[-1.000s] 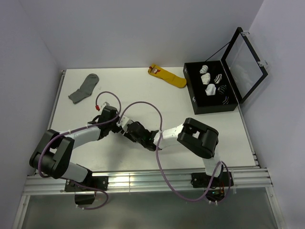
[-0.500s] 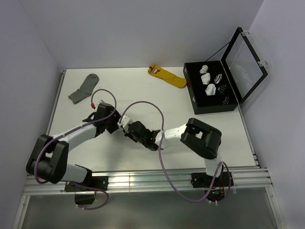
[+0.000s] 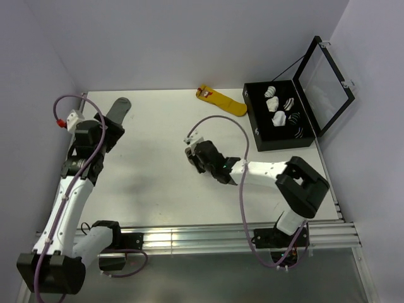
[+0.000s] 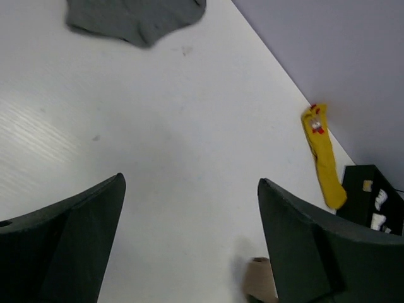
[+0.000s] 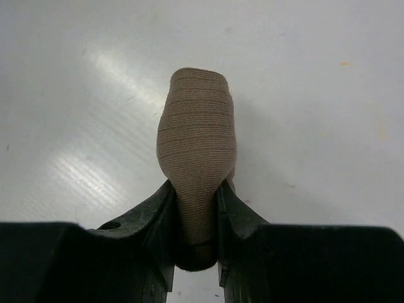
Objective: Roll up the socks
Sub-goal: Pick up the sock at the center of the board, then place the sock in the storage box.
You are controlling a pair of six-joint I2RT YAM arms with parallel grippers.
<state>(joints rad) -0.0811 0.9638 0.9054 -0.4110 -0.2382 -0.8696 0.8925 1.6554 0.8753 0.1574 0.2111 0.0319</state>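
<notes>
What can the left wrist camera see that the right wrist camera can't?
Only the left wrist view: the grey sock, the yellow sock, the black box and the left hand, open and empty. Only the right wrist view: the right hand squeezing the rolled tan sock up close. Both: the white table; a small tan bit at the left view's bottom edge may be that same sock.

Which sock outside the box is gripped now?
The rolled tan-brown fabric sock, clamped in the right gripper; the flat grey sock and yellow sock lie loose.
</notes>
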